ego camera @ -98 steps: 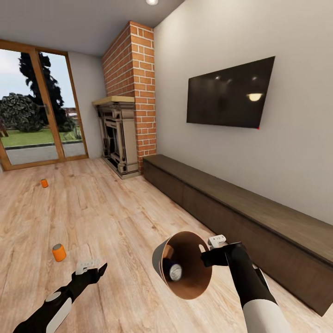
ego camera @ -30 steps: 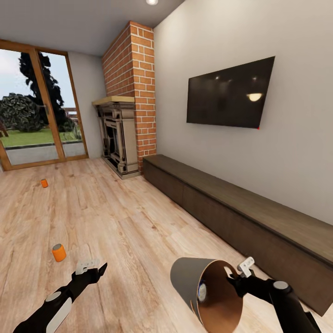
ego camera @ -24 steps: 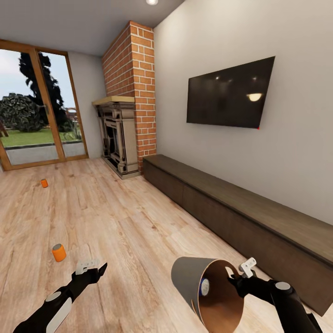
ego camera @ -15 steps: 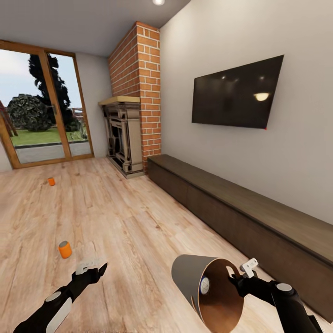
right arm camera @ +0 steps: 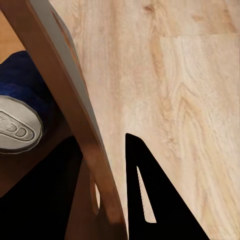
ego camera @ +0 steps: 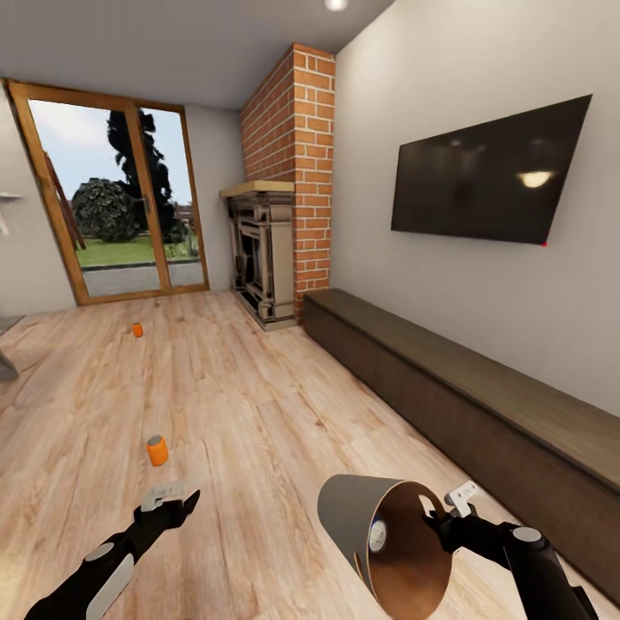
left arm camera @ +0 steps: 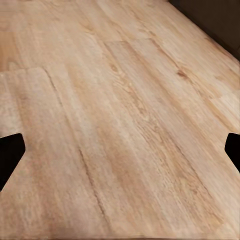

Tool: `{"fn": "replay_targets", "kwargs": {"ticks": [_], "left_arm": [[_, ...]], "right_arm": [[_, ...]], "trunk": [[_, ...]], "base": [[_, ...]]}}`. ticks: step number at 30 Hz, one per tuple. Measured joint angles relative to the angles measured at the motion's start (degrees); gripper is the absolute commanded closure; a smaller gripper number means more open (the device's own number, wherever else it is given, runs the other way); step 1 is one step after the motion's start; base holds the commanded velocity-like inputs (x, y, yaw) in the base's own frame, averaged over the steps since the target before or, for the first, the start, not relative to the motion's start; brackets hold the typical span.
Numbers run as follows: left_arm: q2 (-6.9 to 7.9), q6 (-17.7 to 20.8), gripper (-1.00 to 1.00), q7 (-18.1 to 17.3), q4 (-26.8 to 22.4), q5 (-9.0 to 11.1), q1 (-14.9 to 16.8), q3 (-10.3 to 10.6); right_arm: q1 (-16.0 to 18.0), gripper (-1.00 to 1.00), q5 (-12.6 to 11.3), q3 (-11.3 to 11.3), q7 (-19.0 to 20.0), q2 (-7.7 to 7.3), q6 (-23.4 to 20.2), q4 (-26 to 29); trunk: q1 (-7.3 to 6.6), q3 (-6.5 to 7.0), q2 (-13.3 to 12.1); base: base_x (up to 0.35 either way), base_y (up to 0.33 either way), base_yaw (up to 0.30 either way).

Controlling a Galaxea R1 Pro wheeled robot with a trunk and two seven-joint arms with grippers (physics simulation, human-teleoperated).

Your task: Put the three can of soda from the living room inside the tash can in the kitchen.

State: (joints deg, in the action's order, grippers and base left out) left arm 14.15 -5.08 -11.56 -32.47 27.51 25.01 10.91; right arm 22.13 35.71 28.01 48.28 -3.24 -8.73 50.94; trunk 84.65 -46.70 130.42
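As right end effector (ego camera: 441, 515) grips tash can (ego camera: 362, 521), tilted

Bright, even light; ceiling lamp (ego camera: 336, 4) glares; wrist views blurry.

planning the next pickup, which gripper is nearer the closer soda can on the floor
Left. The left gripper hangs just short of the nearer can of soda; the right gripper is far off to its right, holding the tash can.

No legible text, label, brand or number on anything here.
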Motion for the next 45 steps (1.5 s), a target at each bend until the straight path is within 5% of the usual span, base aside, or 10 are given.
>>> {"fn": "replay_targets", "kwargs": {"ticks": [45], "left_arm": [[0.0,0.6,-1.0,0.4,0.0,0.0,0.0,-0.1]], "right_arm": [[0.0,1.0,0.1,-0.3,-0.2,0.23,-0.1,-0.1]], "trunk": [[-9.67,5.06,-17.7]], "base": [[0.0,0.0,0.12]]}}
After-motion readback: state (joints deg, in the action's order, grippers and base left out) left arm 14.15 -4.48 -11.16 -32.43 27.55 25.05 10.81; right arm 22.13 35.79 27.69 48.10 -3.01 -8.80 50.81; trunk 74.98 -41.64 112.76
